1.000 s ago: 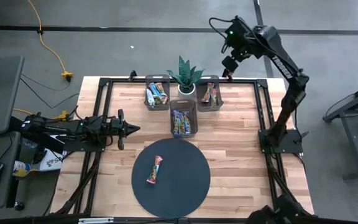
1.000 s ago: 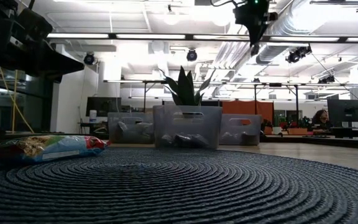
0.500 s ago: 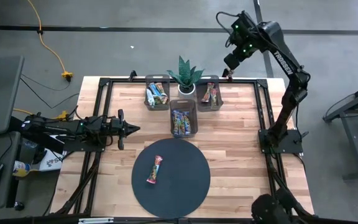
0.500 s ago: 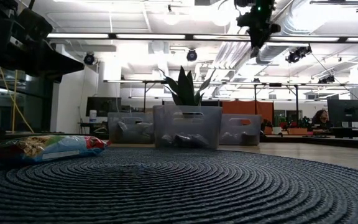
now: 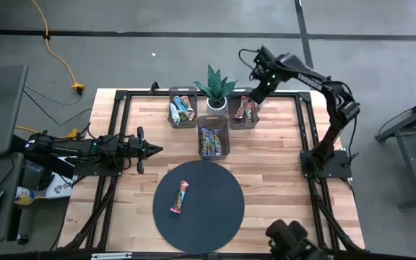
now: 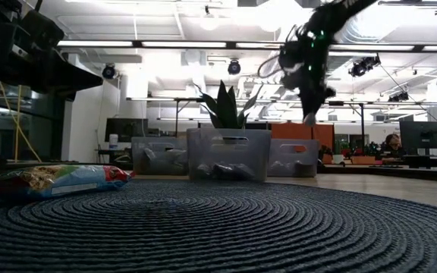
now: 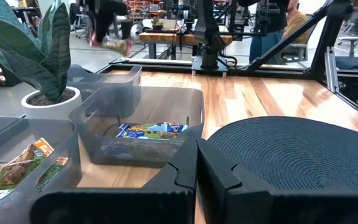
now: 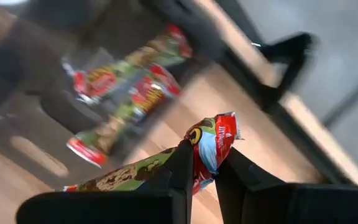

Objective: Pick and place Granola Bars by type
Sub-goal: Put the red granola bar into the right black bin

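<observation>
The right gripper (image 8: 201, 163), pinching a red-and-green granola bar (image 8: 207, 146), hangs just above the right-hand bin (image 5: 244, 110), where matching bars (image 8: 126, 84) lie lengthwise.

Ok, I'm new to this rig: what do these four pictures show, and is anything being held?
Two robot arms work at a wooden table. One picture looks straight down, one looks level across the table, and one comes from each wrist. Three grey bins of granola bars and a potted plant sit at the back; one loose bar lies on the dark round mat. The right gripper, above the right-hand bin, is shut on a red-and-green bar. The left gripper waits shut at the left edge, holding nothing.
</observation>
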Controlling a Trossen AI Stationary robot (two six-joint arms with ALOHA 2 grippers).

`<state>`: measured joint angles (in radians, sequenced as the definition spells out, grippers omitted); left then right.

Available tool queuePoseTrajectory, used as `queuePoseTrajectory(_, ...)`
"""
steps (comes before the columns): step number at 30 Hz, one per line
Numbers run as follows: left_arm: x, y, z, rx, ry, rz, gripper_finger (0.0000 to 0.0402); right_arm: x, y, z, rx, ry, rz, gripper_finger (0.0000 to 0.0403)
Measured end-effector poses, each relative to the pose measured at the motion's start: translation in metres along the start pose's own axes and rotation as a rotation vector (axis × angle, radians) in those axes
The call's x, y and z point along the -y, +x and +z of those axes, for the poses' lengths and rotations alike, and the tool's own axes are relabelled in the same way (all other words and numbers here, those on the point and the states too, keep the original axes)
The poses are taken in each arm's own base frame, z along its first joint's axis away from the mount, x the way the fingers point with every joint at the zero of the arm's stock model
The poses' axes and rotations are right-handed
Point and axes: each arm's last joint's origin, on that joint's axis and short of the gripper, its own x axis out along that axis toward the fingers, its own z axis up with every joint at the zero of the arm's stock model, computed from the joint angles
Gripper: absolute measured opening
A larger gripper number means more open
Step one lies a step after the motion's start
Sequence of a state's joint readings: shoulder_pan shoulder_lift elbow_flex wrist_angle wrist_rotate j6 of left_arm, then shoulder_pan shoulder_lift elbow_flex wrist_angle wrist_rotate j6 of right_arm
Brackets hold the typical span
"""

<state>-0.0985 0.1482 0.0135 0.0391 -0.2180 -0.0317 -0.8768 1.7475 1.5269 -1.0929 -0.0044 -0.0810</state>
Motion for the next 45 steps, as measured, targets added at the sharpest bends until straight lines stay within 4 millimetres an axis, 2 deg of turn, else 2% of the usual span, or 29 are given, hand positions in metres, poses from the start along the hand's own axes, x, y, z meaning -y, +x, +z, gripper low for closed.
queuePoseTrajectory(6,0.0,0.0,0.0,0.0,0.0,0.0,0.0001,-0.005,0.041,-0.004,0.109,-0.027,0.129,0.0034)
queuePoseTrajectory(12,0.0,0.0,0.0,0.0,0.0,0.0,0.0001,-0.008,0.06,-0.001,0.269,-0.085,0.212,0.0034)
queuePoseTrajectory(21,0.0,0.0,0.0,0.0,0.0,0.0,0.0001,-0.008,0.075,-0.001,0.403,-0.173,0.206,0.0034)
queuePoseTrajectory(33,0.0,0.0,0.0,0.0,0.0,0.0,0.0001,-0.012,0.096,-0.019,0.367,-0.316,0.139,0.0052)
queuePoseTrajectory(39,0.0,0.0,0.0,-0.001,0.0,0.0,0.0001,-0.02,0.101,-0.024,0.349,-0.39,0.097,0.0075)
queuePoseTrajectory(45,0.0,0.0,0.0,0.0,0.0,0.0,0.0001,-0.027,0.1,-0.022,0.351,-0.411,0.015,0.012)
